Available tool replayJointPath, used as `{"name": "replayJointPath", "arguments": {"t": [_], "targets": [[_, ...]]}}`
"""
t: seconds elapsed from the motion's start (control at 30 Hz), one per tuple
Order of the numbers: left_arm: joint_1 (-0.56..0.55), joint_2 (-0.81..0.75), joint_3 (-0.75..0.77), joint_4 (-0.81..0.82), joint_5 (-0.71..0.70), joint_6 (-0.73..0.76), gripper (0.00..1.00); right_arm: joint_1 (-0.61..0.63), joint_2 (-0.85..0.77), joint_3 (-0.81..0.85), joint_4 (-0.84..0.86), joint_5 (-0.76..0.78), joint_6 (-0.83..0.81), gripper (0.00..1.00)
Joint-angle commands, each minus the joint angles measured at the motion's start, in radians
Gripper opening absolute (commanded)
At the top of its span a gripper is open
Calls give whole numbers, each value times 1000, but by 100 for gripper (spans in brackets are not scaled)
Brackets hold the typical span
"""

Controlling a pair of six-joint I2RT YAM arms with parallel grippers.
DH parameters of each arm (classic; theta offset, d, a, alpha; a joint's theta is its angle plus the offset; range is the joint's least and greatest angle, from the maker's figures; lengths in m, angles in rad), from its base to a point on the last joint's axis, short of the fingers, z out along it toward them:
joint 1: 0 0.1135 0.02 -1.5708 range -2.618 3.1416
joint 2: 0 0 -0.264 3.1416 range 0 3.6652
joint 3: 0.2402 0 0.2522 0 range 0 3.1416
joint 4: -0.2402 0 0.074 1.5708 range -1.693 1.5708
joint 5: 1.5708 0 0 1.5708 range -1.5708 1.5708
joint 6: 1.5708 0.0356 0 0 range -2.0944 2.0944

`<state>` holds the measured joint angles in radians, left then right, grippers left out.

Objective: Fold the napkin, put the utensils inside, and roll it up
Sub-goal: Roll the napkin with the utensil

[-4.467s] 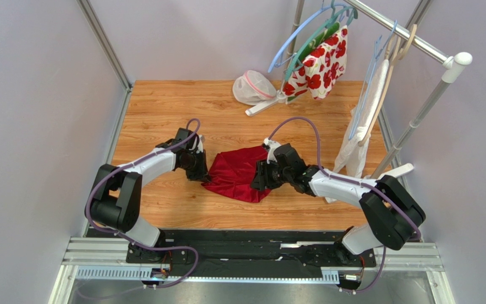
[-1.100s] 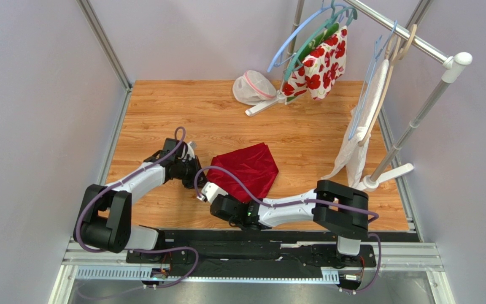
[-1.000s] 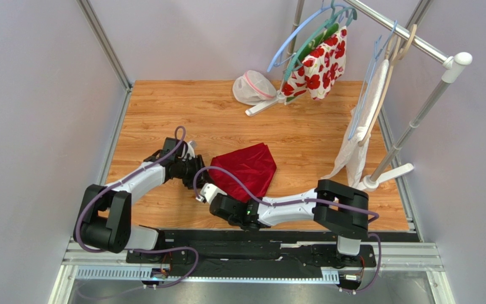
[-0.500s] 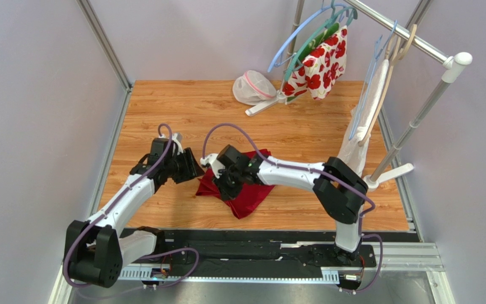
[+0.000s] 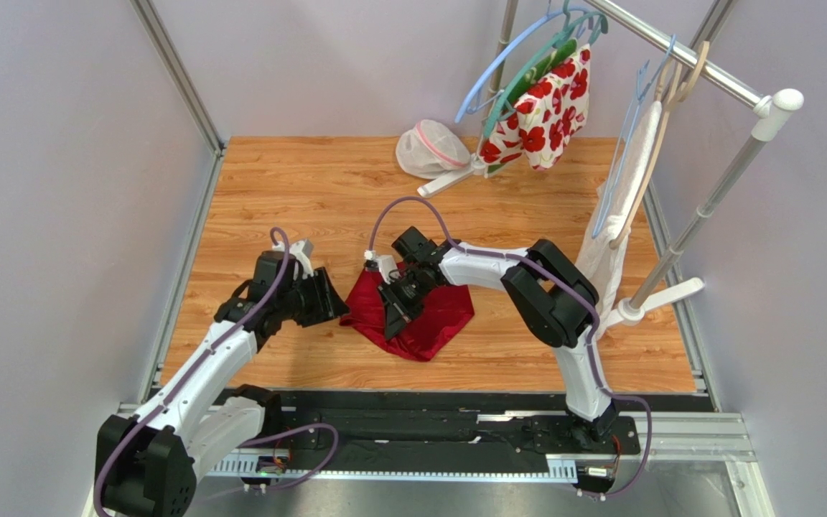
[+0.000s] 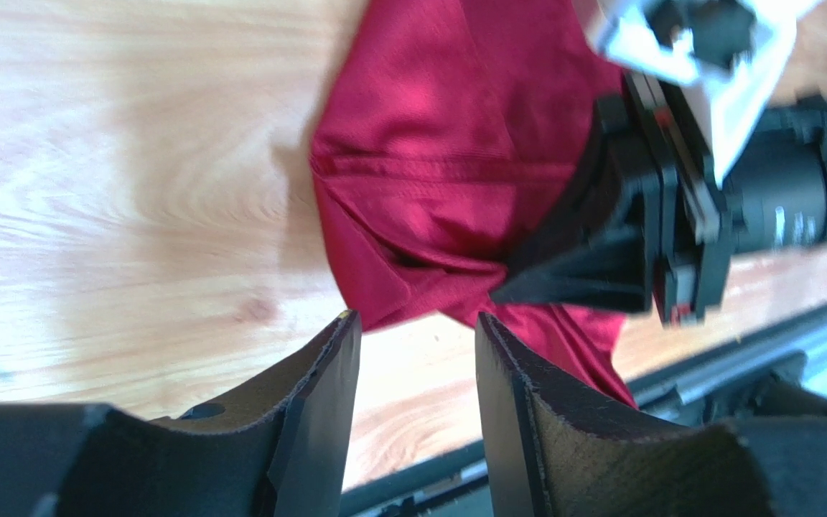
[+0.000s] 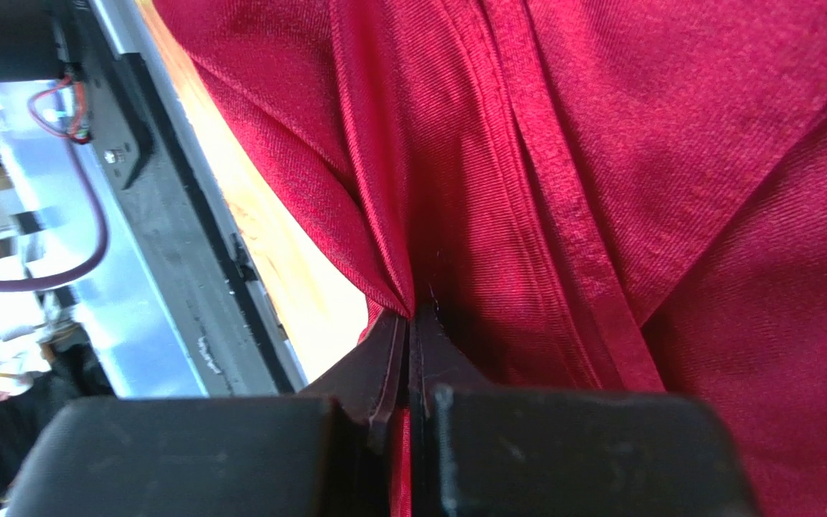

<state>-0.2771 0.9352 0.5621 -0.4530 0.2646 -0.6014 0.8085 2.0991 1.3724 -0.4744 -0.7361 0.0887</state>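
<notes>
Right gripper (image 7: 412, 318) is clamped tight on a raised fold of the napkin (image 7: 601, 162). Its two black fingers meet with the red cloth pinched between them. In the top view this gripper (image 5: 394, 304) sits over the left part of the napkin (image 5: 434, 320), its arm reaching in from the right of the frame.

The napkin lies crumpled on the table (image 5: 278, 183), at the centre of the frame. It is bunched into several creases, with one corner pointing toward the bottom edge. In the left wrist view a stitched hem runs across the cloth, and the fabric gathers toward the point where it is pinched.

Left gripper (image 5: 326, 299) is just beside the napkin's left edge with its jaws partly spread and nothing between them. In its own camera the two fingers (image 6: 321, 420) frame bare wood. The cloth's lower edge lies just past their tips, and I cannot tell whether they touch it.

At the upper middle of the top view a whitish net bag (image 5: 429, 149) with a pink rim lies on the table, next to the foot of a rack (image 5: 709, 65). I cannot tell what it holds. On the rack hang hangers (image 5: 504, 75), a floral cloth (image 5: 545, 108) and a white towel (image 5: 607, 253), all well apart from the napkin.
</notes>
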Motion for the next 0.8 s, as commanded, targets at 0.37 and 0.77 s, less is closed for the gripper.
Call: {"name": "replayJointPath", "arguments": {"t": [0.37,0.77], "targets": [[-100,163,-41,85,222,-37,48,-60,50,-35,40,-43,25,0],[-100,312,50,234,145,-32,48,-58,56,-59,63,-34,32,0]]}}
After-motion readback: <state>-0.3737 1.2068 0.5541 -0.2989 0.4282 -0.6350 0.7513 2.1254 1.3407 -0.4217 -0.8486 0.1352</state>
